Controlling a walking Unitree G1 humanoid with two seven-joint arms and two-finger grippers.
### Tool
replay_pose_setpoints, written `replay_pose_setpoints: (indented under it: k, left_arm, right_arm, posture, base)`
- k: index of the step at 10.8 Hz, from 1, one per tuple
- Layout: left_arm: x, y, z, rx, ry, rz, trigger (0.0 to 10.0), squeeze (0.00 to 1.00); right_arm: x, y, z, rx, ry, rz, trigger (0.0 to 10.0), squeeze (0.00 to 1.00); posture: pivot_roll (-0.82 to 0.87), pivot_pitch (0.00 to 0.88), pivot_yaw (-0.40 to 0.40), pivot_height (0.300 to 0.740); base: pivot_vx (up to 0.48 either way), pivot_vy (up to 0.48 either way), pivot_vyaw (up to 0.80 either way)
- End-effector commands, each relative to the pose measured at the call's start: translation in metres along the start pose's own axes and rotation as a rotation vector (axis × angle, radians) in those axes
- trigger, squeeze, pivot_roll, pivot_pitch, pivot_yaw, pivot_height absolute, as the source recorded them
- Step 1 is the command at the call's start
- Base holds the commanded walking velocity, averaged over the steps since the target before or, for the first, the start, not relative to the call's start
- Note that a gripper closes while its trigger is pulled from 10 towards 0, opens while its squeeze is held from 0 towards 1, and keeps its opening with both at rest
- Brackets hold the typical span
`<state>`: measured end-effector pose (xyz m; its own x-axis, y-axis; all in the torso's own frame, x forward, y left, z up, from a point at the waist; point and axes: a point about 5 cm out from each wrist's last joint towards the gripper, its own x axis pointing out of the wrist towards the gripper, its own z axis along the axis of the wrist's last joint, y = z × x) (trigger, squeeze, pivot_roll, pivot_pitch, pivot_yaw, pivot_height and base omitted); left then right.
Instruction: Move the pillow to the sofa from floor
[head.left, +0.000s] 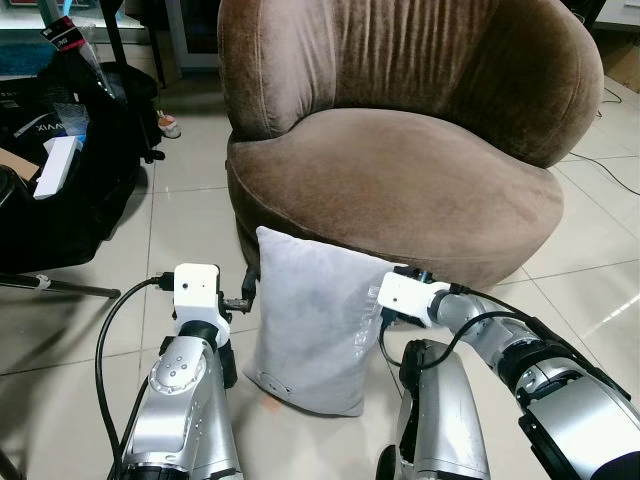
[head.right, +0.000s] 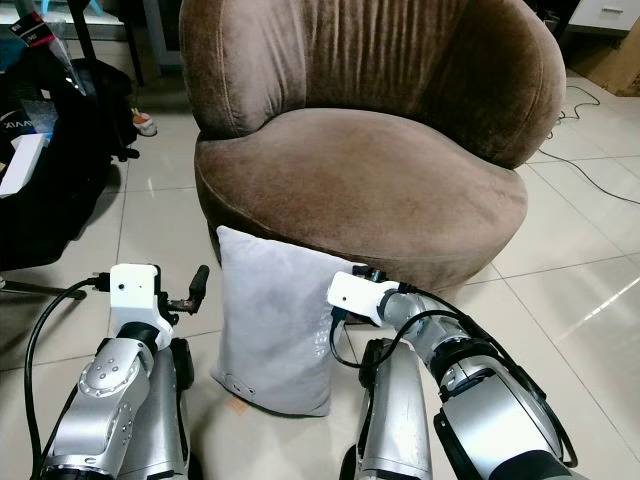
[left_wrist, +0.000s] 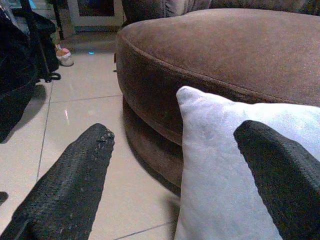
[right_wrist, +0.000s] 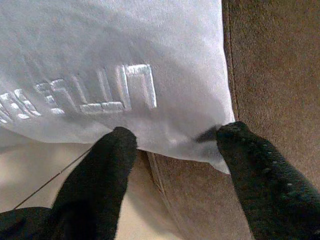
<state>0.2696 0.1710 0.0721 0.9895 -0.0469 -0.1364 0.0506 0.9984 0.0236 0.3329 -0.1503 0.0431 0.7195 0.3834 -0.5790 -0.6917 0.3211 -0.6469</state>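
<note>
The pale grey, velvety rectangular pillow (right_wrist: 100, 65) carries raised stitched lettering in its own colour near one side edge. In the right wrist view the letters run upside down and partly out of sight — they cannot be made into a sure word. In the left eye view the same lettering is a faint vertical line by the pillow's right edge, too small to read.

On the black fabric bag (head.left: 70, 170) at the floor's left edge, white capitals appear to read "VIX" or similar — the rest is cut off.
</note>
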Motion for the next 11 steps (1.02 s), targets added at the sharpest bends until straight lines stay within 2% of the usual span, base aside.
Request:
replay_pose_setpoints:
  k: [1, 2, 3, 5, 7, 8, 10, 11]
  left_arm:
    - [0.001, -0.006, 0.004, 0.006, -0.007, -0.020, 10.0, 0.00]
    - [0.002, -0.007, 0.005, 0.007, -0.007, -0.024, 10.0, 0.00]
    - [0.003, -0.007, 0.005, 0.010, -0.007, -0.028, 10.0, 0.00]
    - [0.003, -0.008, 0.006, 0.012, -0.007, -0.034, 10.0, 0.00]
    - [0.002, -0.009, 0.006, 0.011, -0.007, -0.035, 10.0, 0.00]
    - [-0.001, -0.012, 0.007, 0.010, -0.010, -0.039, 10.0, 0.00]
    - [-0.013, -0.015, 0.008, 0.005, -0.014, -0.038, 10.0, 0.00]
    - [-0.024, -0.013, 0.009, 0.006, -0.014, -0.025, 10.0, 0.00]
  right_arm:
    - [-0.002, -0.003, -0.006, 0.041, 0.024, -0.031, 0.0, 0.00]
    - [-0.002, -0.006, -0.007, 0.082, 0.037, -0.055, 10.0, 0.83]
    - [-0.003, -0.007, -0.007, 0.099, 0.034, -0.056, 10.0, 1.00]
    - [-0.005, -0.005, -0.013, 0.086, 0.051, -0.040, 10.0, 1.00]
    - [-0.005, -0.009, -0.013, -0.004, 0.075, -0.042, 10.0, 0.00]
    - [-0.006, -0.015, -0.011, -0.084, 0.081, -0.033, 10.0, 0.00]
    - [-0.004, -0.026, -0.003, -0.142, 0.084, -0.028, 10.0, 0.00]
    - [-0.003, -0.028, 0.001, -0.149, 0.079, -0.030, 10.0, 0.00]
  posture:
    - [0.00, 0.000, -0.121, 0.412]
    - [-0.01, 0.000, -0.116, 0.412]
    - [-0.01, 0.000, -0.116, 0.412]
    - [-0.01, 0.000, -0.116, 0.412]
    - [-0.01, 0.000, -0.119, 0.412]
    - [-0.01, 0.000, -0.124, 0.412]
    - [0.02, 0.000, -0.147, 0.412]
    - [0.05, 0.000, -0.162, 0.412]
  base:
    - [0.000, 0.000, 0.00]
    - [0.000, 0.000, 0.00]
    - [0.000, 0.000, 0.00]
    - [0.000, 0.000, 0.00]
    - [0.000, 0.000, 0.00]
    - [0.000, 0.000, 0.00]
    - [0.000, 0.000, 0.00]
    - [0.000, 0.000, 0.00]
